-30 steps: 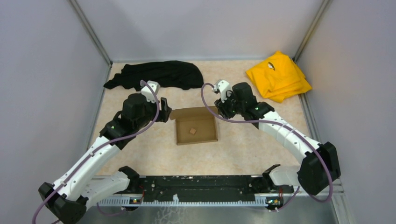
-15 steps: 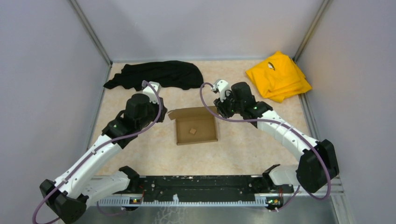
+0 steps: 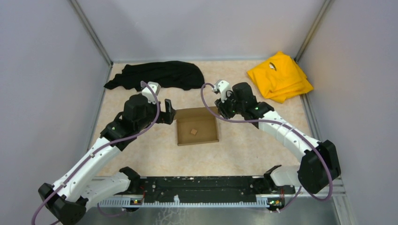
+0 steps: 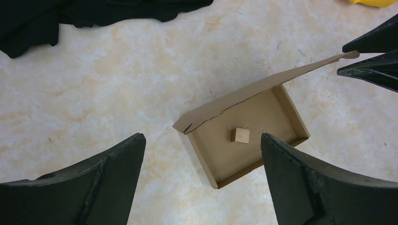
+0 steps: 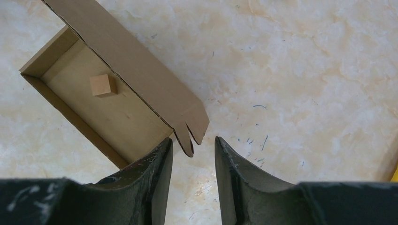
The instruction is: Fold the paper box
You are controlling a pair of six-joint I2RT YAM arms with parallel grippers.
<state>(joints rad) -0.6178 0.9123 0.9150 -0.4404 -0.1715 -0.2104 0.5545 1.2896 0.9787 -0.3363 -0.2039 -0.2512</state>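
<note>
The right lid corner of the paper box (image 5: 117,112) sits just ahead of your right gripper (image 5: 193,143), barely parted, empty; left gripper (image 4: 202,136) gapes empty.

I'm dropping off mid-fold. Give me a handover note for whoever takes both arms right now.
Left gripper: open wide, hovering near the box's far left corner, holding nothing.
Right gripper: open, fingers on either side of the lid flap corner tab, not clamped.
Paper box: mid-table, with a small brown cube inside.
Done: walls are up and the tray is formed.
Left: the lid stands raised along the far edge. It likely needs lowering over the tray and its tabs tucking in.
The black cloth and yellow cloth lie apart from the box at the far side.
</note>
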